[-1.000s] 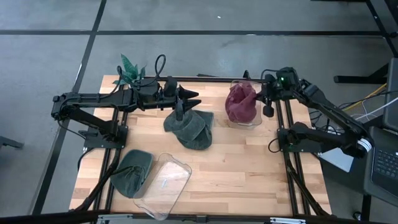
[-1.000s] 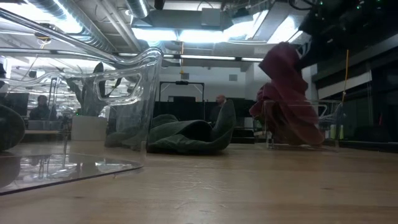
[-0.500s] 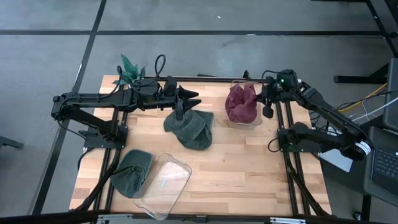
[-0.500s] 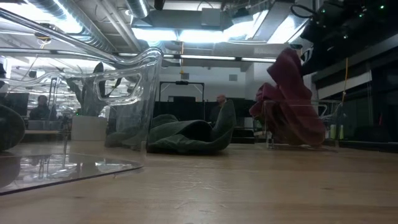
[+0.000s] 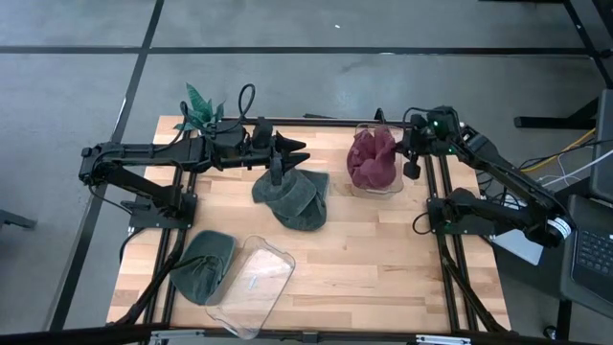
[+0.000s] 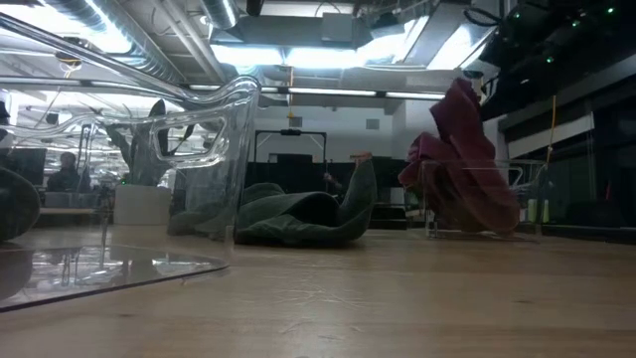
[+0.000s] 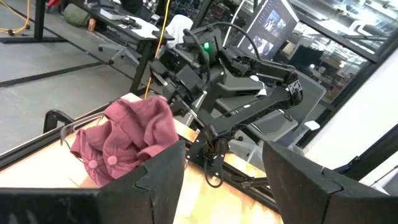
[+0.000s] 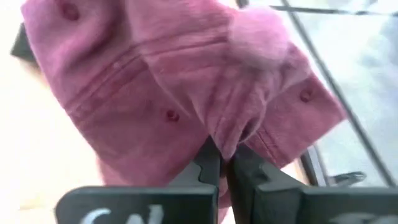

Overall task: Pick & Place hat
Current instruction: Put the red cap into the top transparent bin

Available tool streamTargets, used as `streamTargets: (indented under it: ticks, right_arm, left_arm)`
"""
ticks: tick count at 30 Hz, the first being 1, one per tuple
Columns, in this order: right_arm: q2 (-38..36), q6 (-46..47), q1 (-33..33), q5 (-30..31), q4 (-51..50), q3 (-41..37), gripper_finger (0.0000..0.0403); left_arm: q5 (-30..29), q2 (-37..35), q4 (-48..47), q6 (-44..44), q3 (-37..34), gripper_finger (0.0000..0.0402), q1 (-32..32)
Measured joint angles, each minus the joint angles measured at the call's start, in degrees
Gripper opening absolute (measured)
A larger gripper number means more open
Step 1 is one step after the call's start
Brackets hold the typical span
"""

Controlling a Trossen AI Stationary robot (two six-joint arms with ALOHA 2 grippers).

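Note:
A heap of red hats [image 5: 373,159] fills a clear bin [image 5: 395,186] at the table's far right. My right gripper [image 5: 408,156] is shut on the top red hat [image 6: 462,149], which stands up above the bin's rim [image 6: 475,169]. My left gripper [image 5: 293,150] hangs open above a pile of green hats [image 5: 292,199] at the table's middle, touching nothing; the red hats [image 7: 124,140] show beyond the finger at the left in the left wrist view. Another green hat [image 5: 203,266] lies at the near left. My right gripper pinches a raised fold of the top red hat's cloth [image 8: 222,142] between its two fingers [image 8: 208,165]. It comes slanting down from the table's right side. The hat's held part stands up above the bin, and its lower part [image 6: 467,214] rests in the bin.
A clear bin [image 5: 251,285] lies tipped at the near left beside the lone green hat and fills the left of the low view [image 6: 149,169]. A green plant [image 5: 199,105] stands at the far left corner. Bare wood [image 5: 383,259] shows at the near right.

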Motion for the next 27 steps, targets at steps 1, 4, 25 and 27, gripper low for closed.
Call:
streamTargets:
  ticks: [1,4,25,27]
  right_arm:
    - [0.0,-0.15,0.02,-0.15,-1.21,0.0,0.0013]
    - [0.02,-1.13,0.0,0.97,-4.92,0.0,0.0013]
    - [0.0,17.46,0.03,-2.16,-12.55,14.78,0.0194]
    - [0.0,17.83,0.23,-5.83,-13.77,17.62,0.0208]
  left_arm:
    - [0.0,0.0,-0.01,0.01,0.0,0.021,0.0]
    - [0.0,0.0,-0.02,0.01,0.0,0.021,0.0]
    - [0.0,0.0,0.0,0.09,0.0,0.021,0.0]
    - [0.0,0.0,-0.02,1.09,0.02,0.021,0.0]
